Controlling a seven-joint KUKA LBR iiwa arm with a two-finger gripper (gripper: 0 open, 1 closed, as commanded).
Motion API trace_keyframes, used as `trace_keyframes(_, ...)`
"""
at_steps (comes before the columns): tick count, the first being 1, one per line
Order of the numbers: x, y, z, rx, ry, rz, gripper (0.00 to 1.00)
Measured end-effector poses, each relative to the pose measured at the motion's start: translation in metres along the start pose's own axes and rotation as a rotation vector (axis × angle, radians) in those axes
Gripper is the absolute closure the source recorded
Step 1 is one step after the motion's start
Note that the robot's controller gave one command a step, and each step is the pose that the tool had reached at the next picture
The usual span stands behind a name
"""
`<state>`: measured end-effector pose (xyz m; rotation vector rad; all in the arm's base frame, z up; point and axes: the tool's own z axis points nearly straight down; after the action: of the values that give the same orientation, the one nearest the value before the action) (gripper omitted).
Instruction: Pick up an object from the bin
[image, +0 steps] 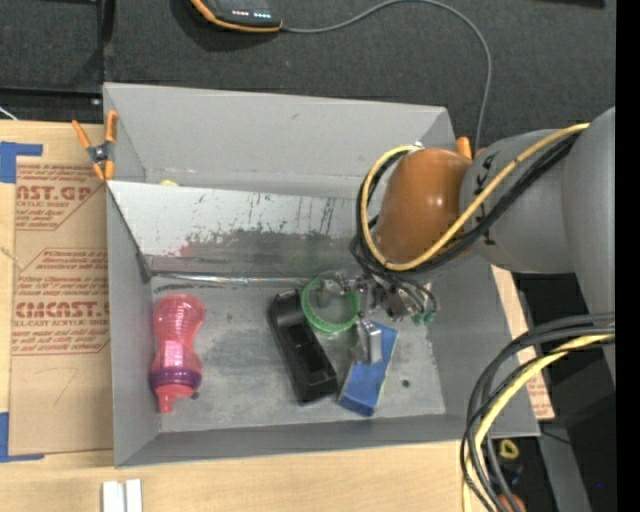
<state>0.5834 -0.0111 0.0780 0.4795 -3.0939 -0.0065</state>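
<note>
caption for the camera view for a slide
Gripper low in grey bin over a blue block, by a black bar and green ring; pink bottle at left

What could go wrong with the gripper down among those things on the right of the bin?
The gripper sits low where a green ring, a black oblong thing and a blue block crowd together, so it may catch two at once or knock one aside. The blue block lies near the bin's front wall and could get wedged against it.

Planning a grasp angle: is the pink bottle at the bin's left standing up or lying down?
Lying down: the pink bottle rests lengthwise on the bin floor, darker cap toward the near wall.
</note>
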Motion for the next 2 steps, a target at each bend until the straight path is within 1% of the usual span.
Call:
trace_keyframes(1,-0.0089,-0.0025,0.0081,0.003,-0.024,0.423,0.00)
trace_keyframes(2,-0.0018,0.0006,-0.0007,-0.001,-0.005,0.025,1.00)
